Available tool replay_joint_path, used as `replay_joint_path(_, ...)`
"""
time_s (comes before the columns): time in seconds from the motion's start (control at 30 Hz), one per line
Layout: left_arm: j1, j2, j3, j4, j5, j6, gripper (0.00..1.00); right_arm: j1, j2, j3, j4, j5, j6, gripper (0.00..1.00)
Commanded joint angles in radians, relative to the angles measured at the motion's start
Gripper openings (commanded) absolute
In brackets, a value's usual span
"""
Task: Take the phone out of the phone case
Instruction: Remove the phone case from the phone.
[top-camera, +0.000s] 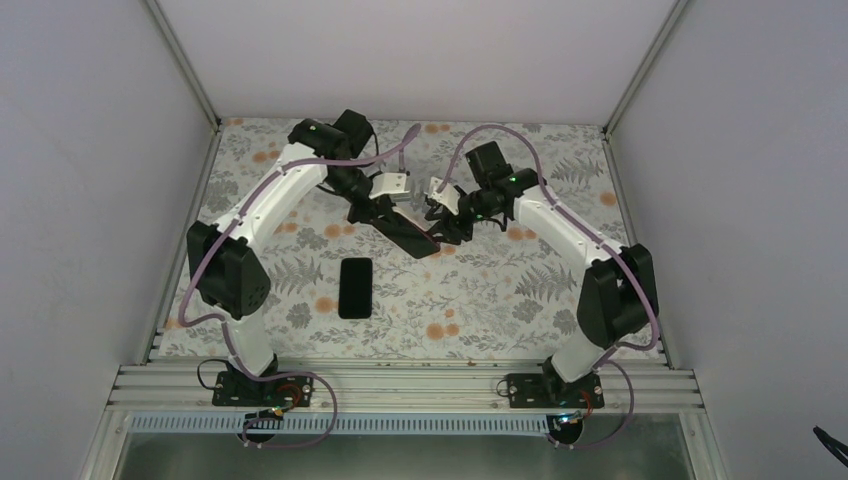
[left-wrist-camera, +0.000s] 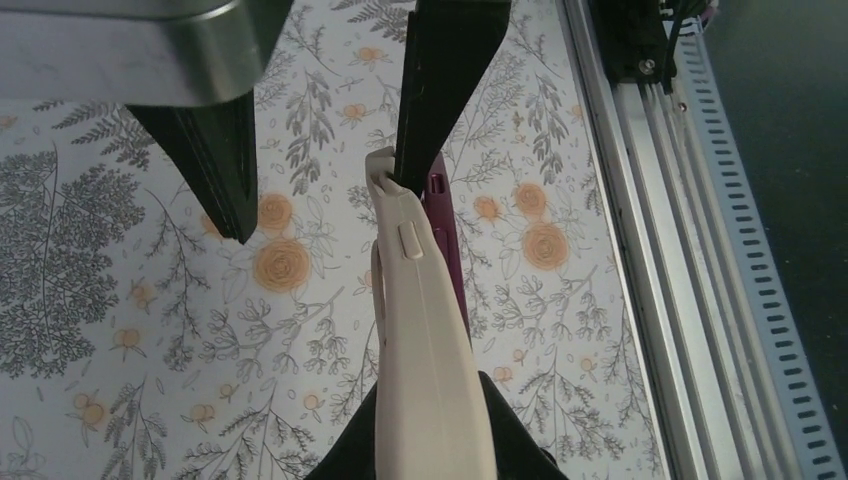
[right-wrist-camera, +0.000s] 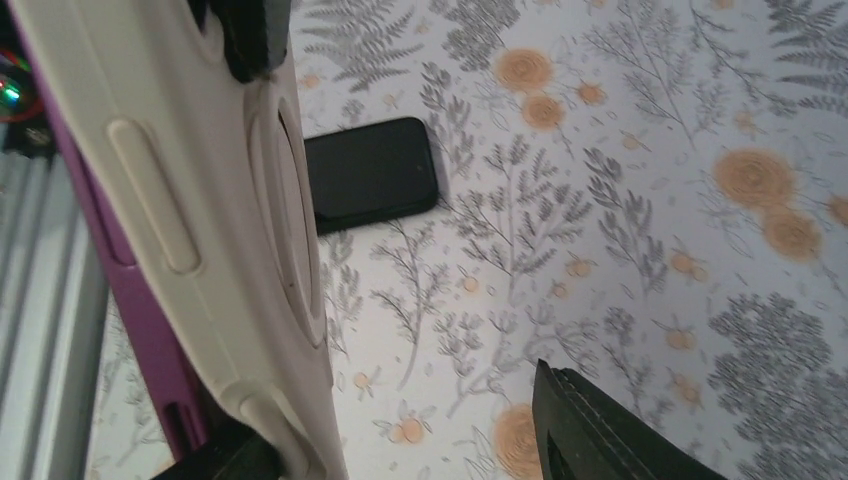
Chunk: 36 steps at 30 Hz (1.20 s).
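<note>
The phone case (top-camera: 405, 232) is cream with a purple layer and hangs in the air between both arms, above mid-table. My left gripper (top-camera: 375, 210) is shut on one end of it; in the left wrist view (left-wrist-camera: 435, 440) its black fingers sit on either side of the case edge (left-wrist-camera: 430, 330). My right gripper (top-camera: 445, 225) is open: in the right wrist view (right-wrist-camera: 400, 430) the case (right-wrist-camera: 170, 200) rests against one finger, with the other finger (right-wrist-camera: 600, 430) well apart. The black phone (top-camera: 354, 287) lies flat on the table, out of the case, also in the right wrist view (right-wrist-camera: 370, 175).
The table has a floral cloth (top-camera: 500, 300). Aluminium rails (top-camera: 400, 385) run along the near edge by the arm bases. Grey walls close in the left, right and back sides.
</note>
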Motion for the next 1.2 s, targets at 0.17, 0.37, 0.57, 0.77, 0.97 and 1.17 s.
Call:
replay_joint_path(0.17, -0.031, -0.078, -0.020, 0.233, 0.178, -0.055, 0.02, 0.073, 0.175, 0.183, -0.107, -0.519, -0.044, 0.30)
replay_joint_path(0.37, -0.023, -0.110, -0.069, 0.355, 0.025, -0.151, 0.14, 0.044, 0.198, 0.212, -0.202, -0.619, -0.064, 0.04)
replay_joint_path(0.57, 0.002, -0.178, -0.076, 0.430, -0.080, -0.229, 0.97, -0.079, 0.136, 0.164, -0.122, -0.601, 0.050, 0.04)
replay_joint_path(0.77, 0.006, -0.363, -0.215, 0.679, -0.281, -0.299, 1.00, -0.226, 0.065, 0.140, 0.068, -0.418, 0.298, 0.04)
replay_joint_path(0.97, -0.070, -0.402, -0.366, 1.074, -0.497, -0.433, 1.00, -0.221, -0.135, 0.036, 0.522, 0.172, 0.772, 0.03)
replay_joint_path(1.17, -0.143, -0.276, -0.404, 1.368, -0.616, -0.560, 1.00, -0.140, -0.116, 0.175, 0.531, 0.443, 0.925, 0.03)
